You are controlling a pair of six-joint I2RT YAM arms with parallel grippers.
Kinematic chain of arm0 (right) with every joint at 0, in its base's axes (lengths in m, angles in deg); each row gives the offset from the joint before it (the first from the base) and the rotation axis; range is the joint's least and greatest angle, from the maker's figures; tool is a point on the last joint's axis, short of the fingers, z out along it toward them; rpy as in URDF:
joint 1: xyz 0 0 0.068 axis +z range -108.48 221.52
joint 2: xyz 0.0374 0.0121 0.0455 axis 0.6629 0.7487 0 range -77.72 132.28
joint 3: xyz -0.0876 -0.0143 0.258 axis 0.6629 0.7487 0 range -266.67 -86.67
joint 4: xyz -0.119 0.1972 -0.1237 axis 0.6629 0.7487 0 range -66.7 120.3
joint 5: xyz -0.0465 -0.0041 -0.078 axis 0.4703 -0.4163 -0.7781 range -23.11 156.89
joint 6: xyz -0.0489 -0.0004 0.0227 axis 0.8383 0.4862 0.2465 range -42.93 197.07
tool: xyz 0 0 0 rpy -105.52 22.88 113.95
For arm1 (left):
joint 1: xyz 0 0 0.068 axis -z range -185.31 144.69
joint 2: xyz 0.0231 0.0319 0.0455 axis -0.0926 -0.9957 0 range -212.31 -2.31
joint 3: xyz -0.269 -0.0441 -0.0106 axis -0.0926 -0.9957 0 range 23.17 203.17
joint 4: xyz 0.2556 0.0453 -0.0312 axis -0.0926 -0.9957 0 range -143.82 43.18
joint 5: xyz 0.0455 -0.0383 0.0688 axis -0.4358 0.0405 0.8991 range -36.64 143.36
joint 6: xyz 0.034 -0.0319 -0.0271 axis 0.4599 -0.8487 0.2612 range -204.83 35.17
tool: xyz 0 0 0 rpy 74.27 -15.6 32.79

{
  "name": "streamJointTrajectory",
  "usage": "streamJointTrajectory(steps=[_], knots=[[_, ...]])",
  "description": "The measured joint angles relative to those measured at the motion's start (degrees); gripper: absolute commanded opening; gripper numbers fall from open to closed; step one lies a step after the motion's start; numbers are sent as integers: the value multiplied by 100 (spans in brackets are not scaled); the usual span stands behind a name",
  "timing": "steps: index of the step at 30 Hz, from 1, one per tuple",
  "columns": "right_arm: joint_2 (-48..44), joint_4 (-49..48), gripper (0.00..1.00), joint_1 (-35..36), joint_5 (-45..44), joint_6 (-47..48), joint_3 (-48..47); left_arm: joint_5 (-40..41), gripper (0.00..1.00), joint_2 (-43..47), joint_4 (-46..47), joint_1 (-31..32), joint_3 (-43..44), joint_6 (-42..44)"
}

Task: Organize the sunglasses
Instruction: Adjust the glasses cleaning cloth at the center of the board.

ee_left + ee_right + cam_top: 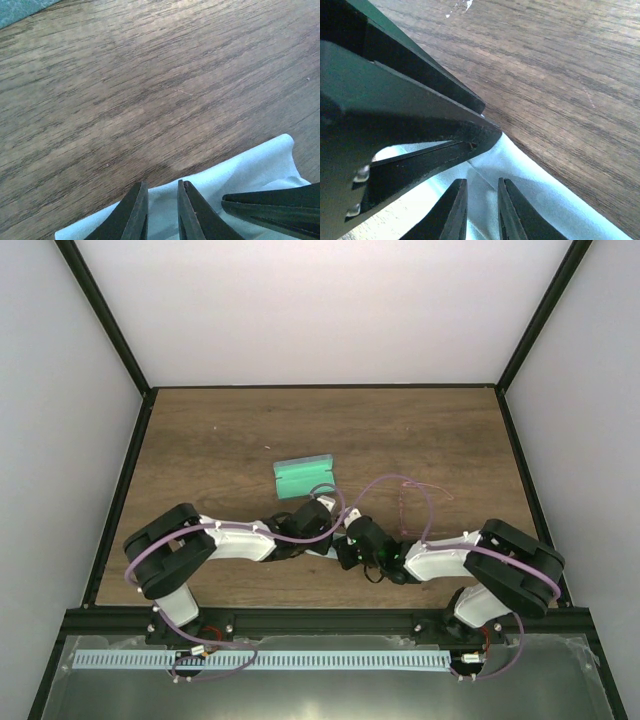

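Where the two arms meet near the table's front edge, a pale cloth lies under both grippers. The left gripper and right gripper each show fingers drawn close, with cloth in the narrow gap; whether either actually pinches it cannot be told. The sunglasses lie on the wood right of centre, apart from the green case.

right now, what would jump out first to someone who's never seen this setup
The left end effector and right end effector meet at the middle of the table, both over one pale blue cloth. Beyond them lie a green case and, to its right, clear pinkish sunglasses.
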Motion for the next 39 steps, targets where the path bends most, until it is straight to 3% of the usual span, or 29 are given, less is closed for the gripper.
streamJointTrajectory(steps=[15,29,39], knots=[[-81,-212,19,267,105,-17,179,-2,20,-7,20,0,0,-7],[-1014,-76,20,450,68,-175,612,-4,20,-11,44,0,-9,-7],[-964,-166,34,-103,190,-162,612,-39,20,-11,179,-2,-68,-46]])
